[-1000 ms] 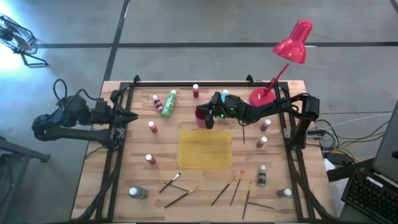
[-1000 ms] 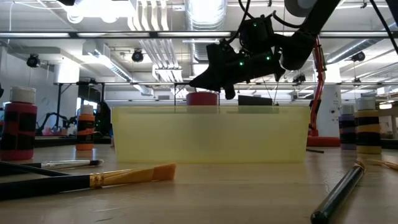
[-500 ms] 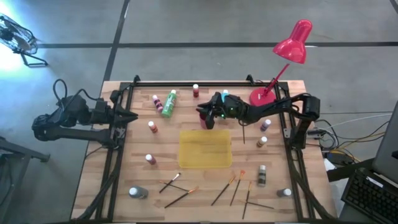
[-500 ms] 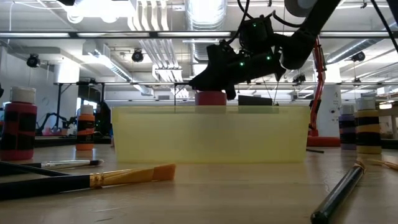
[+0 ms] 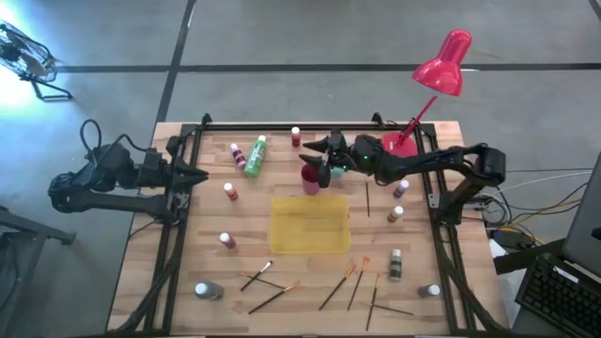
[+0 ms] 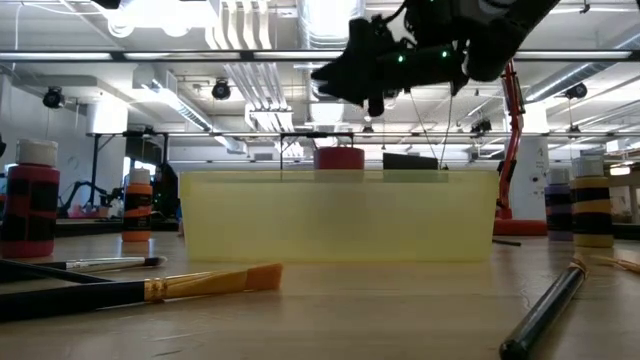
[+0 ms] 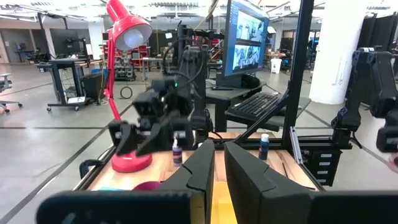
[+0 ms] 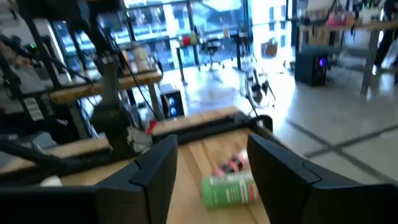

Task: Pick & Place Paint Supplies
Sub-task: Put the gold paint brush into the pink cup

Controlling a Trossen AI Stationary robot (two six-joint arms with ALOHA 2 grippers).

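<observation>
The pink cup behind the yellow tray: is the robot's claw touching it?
Apart. The low view shows the right gripper raised above the magenta cup, with open space between them.

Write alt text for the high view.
Right gripper hangs open over the magenta cup behind the yellow tray. Paint bottles and brushes lie scattered on the table; left gripper waits at its left edge.

Tray (image 5: 310, 225): translucent pale yellow
Cup (image 5: 311, 176): magenta
Lamp (image 5: 441, 68): bright red
Table (image 5: 244, 202): light wood planks
Lying bottle (image 5: 254, 156): green, white cap
Bottle, near left (image 6: 31, 199): red with black bands, white cap
Bottle, right (image 6: 592, 210): black and yellow bands
Brushes (image 5: 272, 299): dark handles, orange tips
Arms (image 5: 113, 178): black
</observation>
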